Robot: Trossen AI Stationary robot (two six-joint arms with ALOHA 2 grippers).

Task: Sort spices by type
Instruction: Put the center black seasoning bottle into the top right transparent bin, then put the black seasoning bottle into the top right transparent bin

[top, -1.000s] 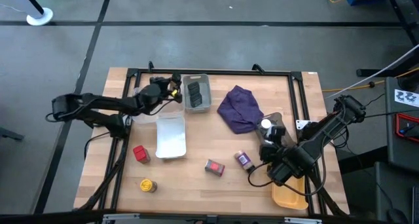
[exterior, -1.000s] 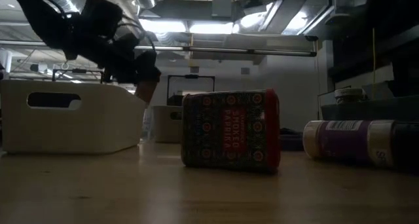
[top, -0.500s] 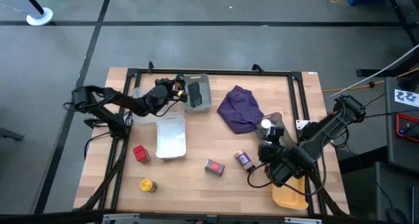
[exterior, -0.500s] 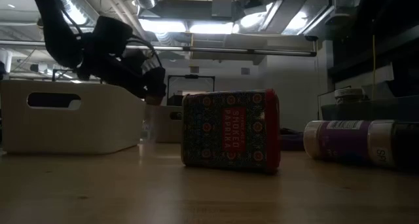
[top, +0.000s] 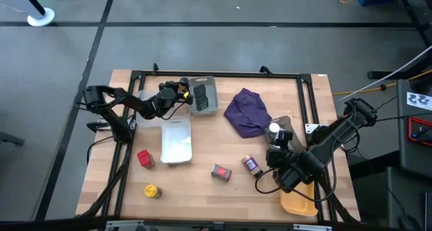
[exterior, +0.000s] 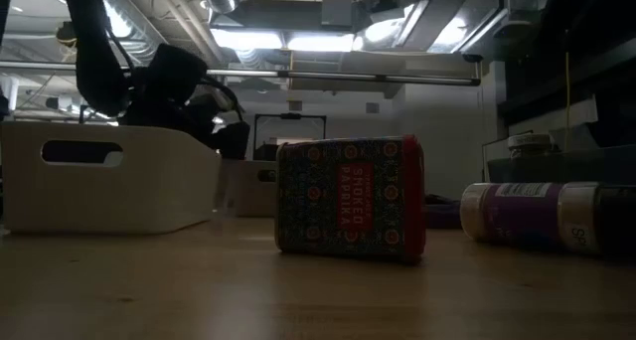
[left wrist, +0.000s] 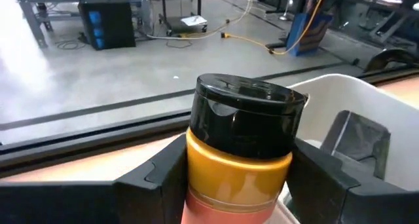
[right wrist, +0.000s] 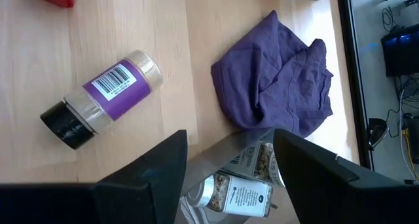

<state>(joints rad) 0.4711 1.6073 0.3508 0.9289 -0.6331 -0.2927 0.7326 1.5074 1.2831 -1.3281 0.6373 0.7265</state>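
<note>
The red tin (exterior: 350,196) sits nearest in the low view, standing on the table (exterior: 298,290), with tiny patterns and the words smoked paprika on its front. Beside it a purple jar (exterior: 542,216) lies on its side; the right wrist view shows its black cap and bar code. From above you also see a yellow jar (top: 152,190) at the near edge and a red jar (top: 144,158) a bit farther back, both on the left side. Only the right wrist view shows two jars (right wrist: 239,188) with grey labels lying in a clear tray (right wrist: 216,158), next to the purple cloth (right wrist: 275,76). The right gripper (top: 287,180) hangs well up over the near right part of the table, above that tray, and its fingers stand apart with nothing between them. Far back, the left arm reaches out long across the table. The left gripper (left wrist: 239,178) is squeezed on an orange jar (left wrist: 239,155) with a black cap, held up beside the grey tray (top: 204,108). The left wrist view shows dark tins (left wrist: 357,142) in that tray.
</note>
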